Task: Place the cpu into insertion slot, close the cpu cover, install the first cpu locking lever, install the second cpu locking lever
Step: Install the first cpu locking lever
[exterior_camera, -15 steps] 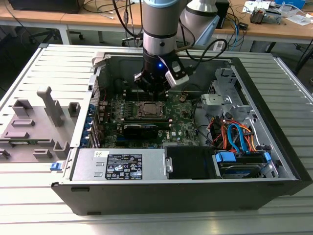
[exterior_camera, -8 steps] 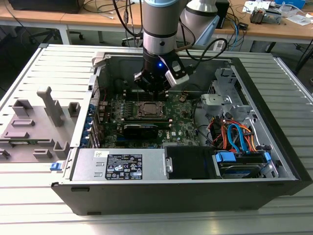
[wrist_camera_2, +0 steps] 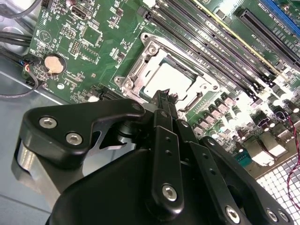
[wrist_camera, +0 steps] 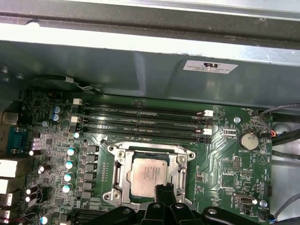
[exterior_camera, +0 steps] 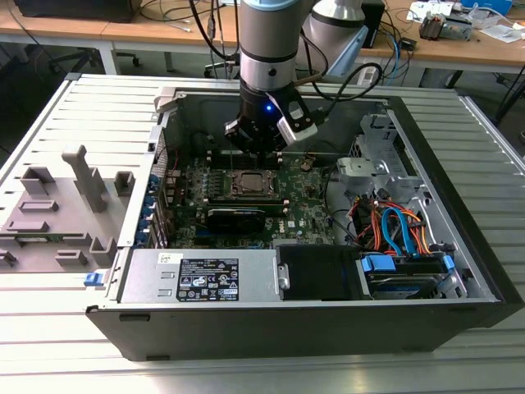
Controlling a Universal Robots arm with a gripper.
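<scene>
End effector [wrist_camera: 164, 189], tips pressed together, hovers near one cpu [wrist_camera: 149, 176] framed by one cpu cover [wrist_camera: 123, 157].

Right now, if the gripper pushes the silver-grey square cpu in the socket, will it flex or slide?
The silver-grey square cpu is probably rigid: it looks like a flat, metal-topped slab. It likely won't slide, since the silvery metal cover frame rings it. Its smooth top may be slippery for the black gripper.

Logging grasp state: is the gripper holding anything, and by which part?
Nothing held. The gripper is shut on nothing, tips at the edge of the cpu cover; the cpu lies in its socket.
</scene>
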